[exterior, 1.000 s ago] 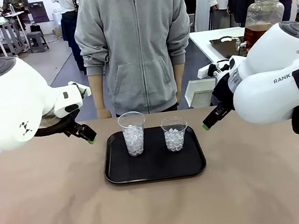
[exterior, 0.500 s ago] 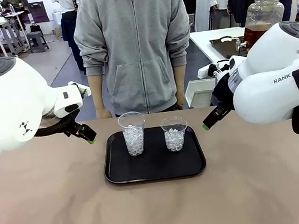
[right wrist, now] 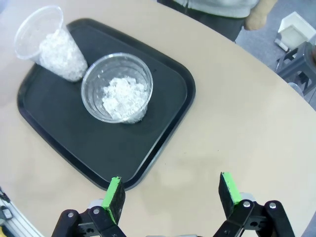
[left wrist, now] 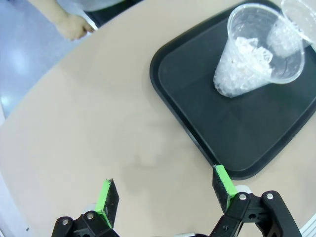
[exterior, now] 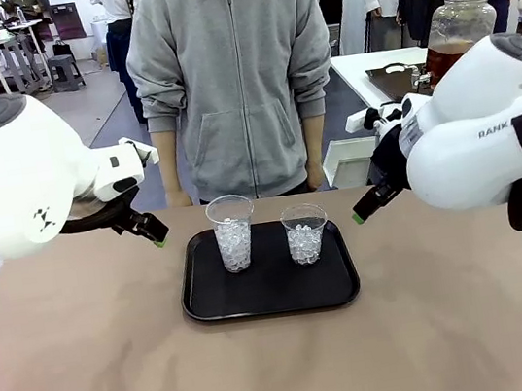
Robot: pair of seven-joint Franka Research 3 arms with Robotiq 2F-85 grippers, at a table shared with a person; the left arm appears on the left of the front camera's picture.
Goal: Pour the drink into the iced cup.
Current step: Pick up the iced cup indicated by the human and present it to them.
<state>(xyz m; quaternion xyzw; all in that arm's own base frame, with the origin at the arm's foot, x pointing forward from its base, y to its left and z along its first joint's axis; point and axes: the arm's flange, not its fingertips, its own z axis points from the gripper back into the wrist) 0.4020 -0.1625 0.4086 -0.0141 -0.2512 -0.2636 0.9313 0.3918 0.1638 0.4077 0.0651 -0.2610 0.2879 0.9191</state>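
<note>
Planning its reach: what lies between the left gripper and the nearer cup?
From left gripper to cup: bare table, then bare tray, per the left wrist view.

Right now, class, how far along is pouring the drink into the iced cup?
Done: two iced cups stand on the tray. In hand: nothing; left hand and right hand hover open beside it. Left: all the pouring; neither cup holds drink, the amber liquid sits in a far jar.
</note>
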